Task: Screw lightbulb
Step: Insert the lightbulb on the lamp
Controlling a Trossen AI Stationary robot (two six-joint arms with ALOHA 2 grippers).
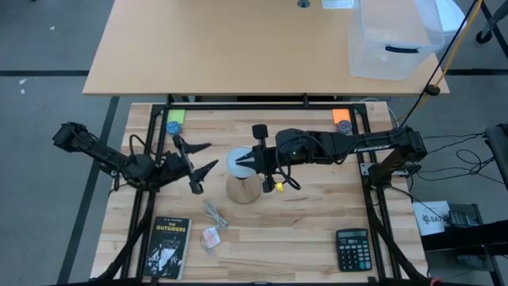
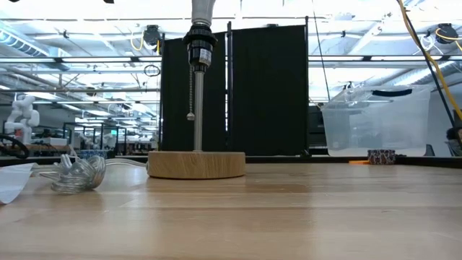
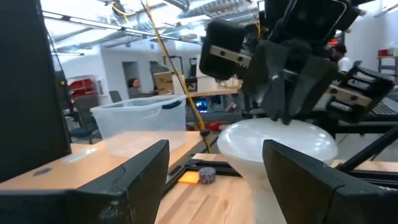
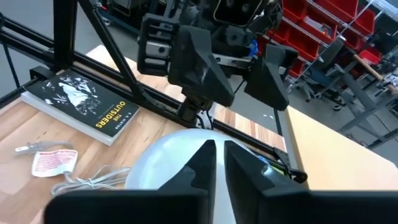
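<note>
Sitting upright atop the tan wooden lamp stand (image 1: 244,189) mid light wooden bench (image 1: 302,230): round frosted white lightbulb (image 1: 240,161), axis vertical. Touching its crown from the right side, right pincer (image 1: 255,161), fingers nearly together. Waiting just beside, gaping wide: left pincer (image 1: 208,157).

Frosted lightbulb (image 1: 240,161) (wooden table (image 1: 309,214))

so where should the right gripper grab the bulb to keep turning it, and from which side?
Probably the widest part of the lightbulb globe, from the right side. It sits upright on the wooden stand, base down and hidden, so only the round top is exposed. The right gripper is at that top now, fingers nearly together.
</note>
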